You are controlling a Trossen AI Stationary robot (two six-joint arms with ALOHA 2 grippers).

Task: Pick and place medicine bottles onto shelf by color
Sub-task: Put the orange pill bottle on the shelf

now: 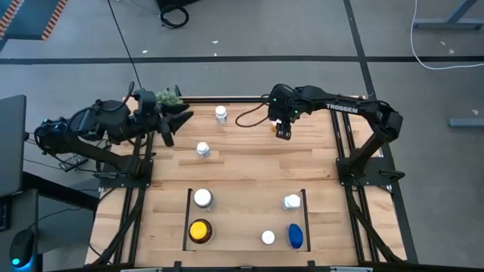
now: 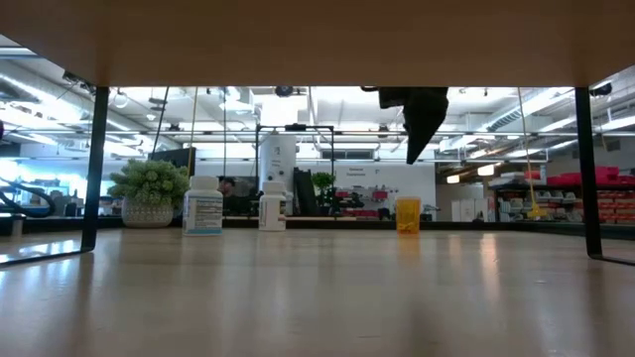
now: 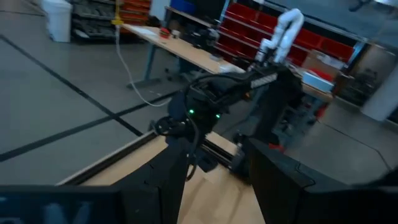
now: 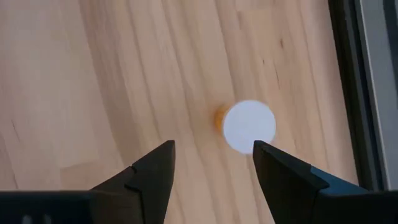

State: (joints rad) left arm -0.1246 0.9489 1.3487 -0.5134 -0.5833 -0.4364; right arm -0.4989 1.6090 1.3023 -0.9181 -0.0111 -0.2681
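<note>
step: reaching for small orange bottle (image 4: 244,126), far side of table from shelf (image 1: 187,219)
right gripper (image 1: 283,133): above bottle, fingers apart, empty
next: centre over cap, descend, close

Two dark arms, white TROSSEN lettering, green light
</note>
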